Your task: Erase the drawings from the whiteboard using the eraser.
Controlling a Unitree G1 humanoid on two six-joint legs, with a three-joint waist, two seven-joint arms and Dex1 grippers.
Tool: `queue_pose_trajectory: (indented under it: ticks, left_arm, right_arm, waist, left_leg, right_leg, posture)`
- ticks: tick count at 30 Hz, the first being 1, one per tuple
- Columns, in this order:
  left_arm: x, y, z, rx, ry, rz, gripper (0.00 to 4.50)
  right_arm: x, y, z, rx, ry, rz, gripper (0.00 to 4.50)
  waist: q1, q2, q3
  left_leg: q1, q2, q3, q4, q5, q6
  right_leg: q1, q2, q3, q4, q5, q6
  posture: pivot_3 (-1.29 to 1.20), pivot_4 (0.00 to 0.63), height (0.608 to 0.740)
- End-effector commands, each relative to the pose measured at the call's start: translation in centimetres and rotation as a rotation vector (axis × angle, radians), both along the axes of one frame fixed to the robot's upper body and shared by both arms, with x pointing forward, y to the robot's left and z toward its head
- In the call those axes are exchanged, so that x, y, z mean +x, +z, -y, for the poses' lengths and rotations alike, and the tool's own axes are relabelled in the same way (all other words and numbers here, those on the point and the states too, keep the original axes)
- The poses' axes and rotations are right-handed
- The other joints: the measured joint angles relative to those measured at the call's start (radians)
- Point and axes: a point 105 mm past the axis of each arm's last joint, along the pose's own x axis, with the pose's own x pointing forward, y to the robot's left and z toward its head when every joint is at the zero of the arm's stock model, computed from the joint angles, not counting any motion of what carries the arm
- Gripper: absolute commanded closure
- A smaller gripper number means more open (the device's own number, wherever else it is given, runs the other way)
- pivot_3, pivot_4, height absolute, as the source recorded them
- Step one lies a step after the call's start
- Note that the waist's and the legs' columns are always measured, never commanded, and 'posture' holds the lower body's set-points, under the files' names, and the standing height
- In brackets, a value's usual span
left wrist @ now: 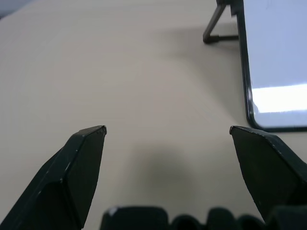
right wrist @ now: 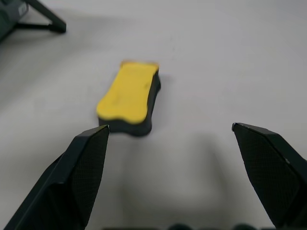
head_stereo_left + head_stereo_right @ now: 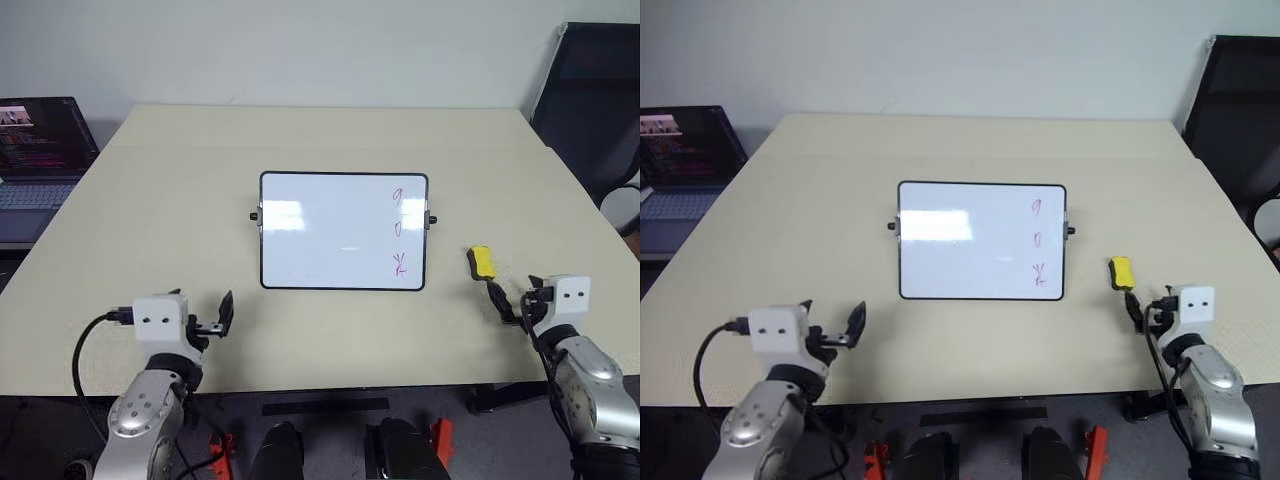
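Note:
The whiteboard (image 3: 320,245) stands in the middle of the table, propped on a stand. Three small red drawings (image 3: 398,230) run in a column down its right side. The yellow eraser (image 3: 482,261) with a dark underside lies flat on the table just right of the board. My right gripper (image 2: 170,128) hovers open just short of the eraser (image 2: 129,98), which sits ahead of its left finger, apart from both. Near the table's front left, my left gripper (image 1: 168,132) is open and holds nothing, with the board's lower left corner (image 1: 268,72) ahead of it.
A laptop (image 3: 40,150) with a lit dark screen sits beyond the beige table's (image 3: 180,190) left edge. A black chair (image 3: 595,110) stands at the back right. The board's black stand foot (image 1: 216,31) rests on the table behind it.

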Motion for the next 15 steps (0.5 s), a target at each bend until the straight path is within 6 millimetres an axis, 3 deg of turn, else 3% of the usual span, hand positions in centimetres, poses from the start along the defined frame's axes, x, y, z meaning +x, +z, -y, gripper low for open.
queue_pose_trajectory:
  ticks: [1,5,9,15]
  left_arm:
    - [0.4,0.5,1.3,0.010,-0.067,0.025,0.01]
    - [1.0,0.4,1.6,0.036,-0.120,0.008,0.01]
    - [0.9,1.2,1.8,0.037,-0.283,0.000,0.01]
    - [1.0,3.7,1.3,0.088,-0.474,0.030,0.01]
  right_arm:
    - [0.5,2.5,0.1,-0.051,-0.012,0.090,0.03]
    - [0.0,3.2,0.2,-0.071,-0.040,0.123,0.03]
    - [-0.7,4.3,-2.6,-0.008,0.091,0.118,0.03]
    - [-0.6,5.5,-4.8,-0.007,0.177,0.100,0.03]
  waist:
    - [0.000,0.000,0.000]
    - [-0.001,0.000,0.000]
    - [-0.001,0.000,0.000]
    - [-0.001,0.001,0.000]
  left_leg:
    - [0.000,0.000,0.000,0.001,0.000,0.000]
    - [0.001,0.000,0.000,0.001,0.000,0.000]
    - [0.000,0.000,0.000,-0.001,0.000,0.000]
    - [0.000,0.000,0.000,-0.001,0.000,0.000]
  right_leg:
    - [0.000,0.000,0.000,0.000,0.000,0.000]
    - [0.001,0.000,0.000,0.000,0.000,0.000]
    - [0.000,0.000,0.000,0.000,0.000,0.000]
    - [-0.001,0.000,0.000,0.000,0.000,-0.001]
  posture:
    - [0.00,0.150,0.740]
    - [0.00,0.150,0.740]
    - [0.00,0.150,0.740]
    - [0.00,0.150,0.740]
